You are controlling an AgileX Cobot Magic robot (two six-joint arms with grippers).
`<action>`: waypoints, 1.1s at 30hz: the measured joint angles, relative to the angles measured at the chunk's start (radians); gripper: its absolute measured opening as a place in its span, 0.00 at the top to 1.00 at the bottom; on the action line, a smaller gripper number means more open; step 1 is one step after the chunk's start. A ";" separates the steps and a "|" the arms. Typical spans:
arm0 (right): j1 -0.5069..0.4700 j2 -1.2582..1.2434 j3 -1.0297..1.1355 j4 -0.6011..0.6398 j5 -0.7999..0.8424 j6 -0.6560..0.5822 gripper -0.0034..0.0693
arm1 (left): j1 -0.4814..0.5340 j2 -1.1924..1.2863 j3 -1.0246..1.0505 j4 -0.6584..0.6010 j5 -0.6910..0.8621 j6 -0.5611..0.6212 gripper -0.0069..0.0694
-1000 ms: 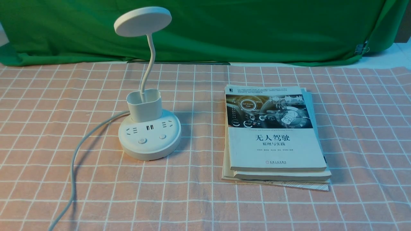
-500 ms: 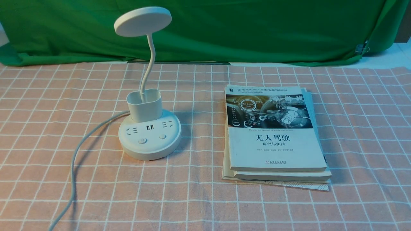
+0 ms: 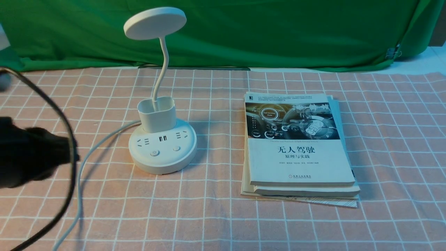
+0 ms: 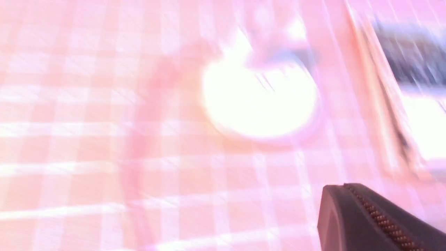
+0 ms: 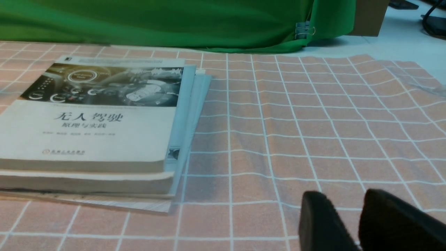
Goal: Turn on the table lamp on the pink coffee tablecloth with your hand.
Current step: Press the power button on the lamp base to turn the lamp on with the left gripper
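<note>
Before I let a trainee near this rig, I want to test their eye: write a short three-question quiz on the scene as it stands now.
1. True or false: the lamp's disc head stands higher than its cup-shaped holder.
2. Multiple choice: on which side of the lamp base does the book stack lie, by the robot's own sides? A) left B) right C) directly behind
3. Fill in the blank: the backdrop cloth behind the checked tablecloth is ____.

Key: 1. true; 2. B; 3. green
</note>
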 joint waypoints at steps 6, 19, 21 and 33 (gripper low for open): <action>0.000 0.000 0.000 0.000 0.000 0.000 0.62 | -0.176 0.224 -0.045 -0.039 -0.071 0.014 0.92; 0.000 0.000 0.000 0.000 0.000 0.000 0.62 | -0.399 0.769 -0.448 0.547 -0.092 -0.416 0.92; 0.000 0.000 0.000 0.000 0.000 0.000 0.62 | -0.399 0.841 -0.495 0.599 -0.092 -0.438 0.92; 0.000 0.000 0.000 0.000 0.000 0.000 0.62 | -0.396 0.970 -0.591 0.732 -0.110 -0.574 0.91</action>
